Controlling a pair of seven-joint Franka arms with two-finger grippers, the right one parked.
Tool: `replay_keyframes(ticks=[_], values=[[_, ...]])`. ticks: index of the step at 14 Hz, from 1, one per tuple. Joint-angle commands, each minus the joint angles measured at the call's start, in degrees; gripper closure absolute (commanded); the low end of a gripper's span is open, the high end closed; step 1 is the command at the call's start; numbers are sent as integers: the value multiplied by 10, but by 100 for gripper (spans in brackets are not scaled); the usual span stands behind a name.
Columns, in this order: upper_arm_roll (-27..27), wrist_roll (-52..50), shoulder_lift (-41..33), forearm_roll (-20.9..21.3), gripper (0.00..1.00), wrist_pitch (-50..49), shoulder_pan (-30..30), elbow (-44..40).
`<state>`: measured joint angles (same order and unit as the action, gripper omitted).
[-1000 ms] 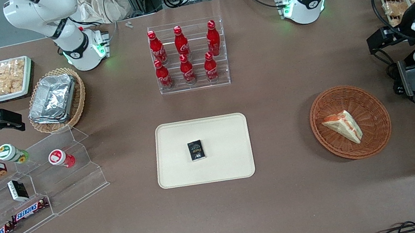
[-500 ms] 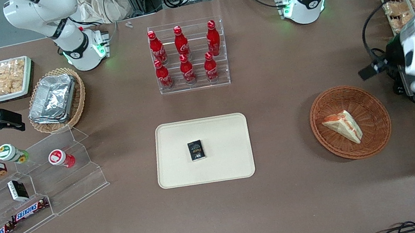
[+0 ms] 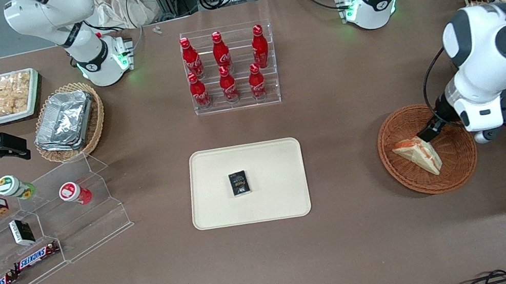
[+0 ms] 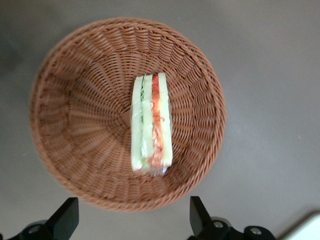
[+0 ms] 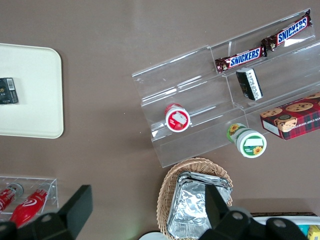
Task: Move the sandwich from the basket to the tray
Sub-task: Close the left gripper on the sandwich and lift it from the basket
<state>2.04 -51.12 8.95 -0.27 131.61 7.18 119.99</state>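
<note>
Now that my arm has swung in from the table's edge, my gripper (image 4: 131, 226) hangs above the basket (image 3: 410, 176) with fingers spread apart, the sandwich (image 4: 151, 124) still inside, the tray (image 3: 213, 211) well apart, so grasping comes next.

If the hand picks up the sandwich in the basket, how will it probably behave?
The sandwich looks like soft bread with layered filling, so it probably squashes under a firm squeeze. Its glossy wrap may be slippery. The open hand hovers above the basket.
</note>
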Motion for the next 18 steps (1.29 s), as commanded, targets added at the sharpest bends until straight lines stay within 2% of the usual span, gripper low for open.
replay_keyframes(ticks=[1,6,7,9,13,16,18], values=[[2,-42,49,-9,0,78,2,3],[2,-53,127,-9,0,158,3,5],[2,-53,136,-9,12,159,3,4],[3,-51,139,-7,100,159,2,4],[2,-50,94,-6,100,130,2,0],[-8,-38,37,1,100,-34,12,-54],[-47,-15,37,1,100,-133,24,-118]])
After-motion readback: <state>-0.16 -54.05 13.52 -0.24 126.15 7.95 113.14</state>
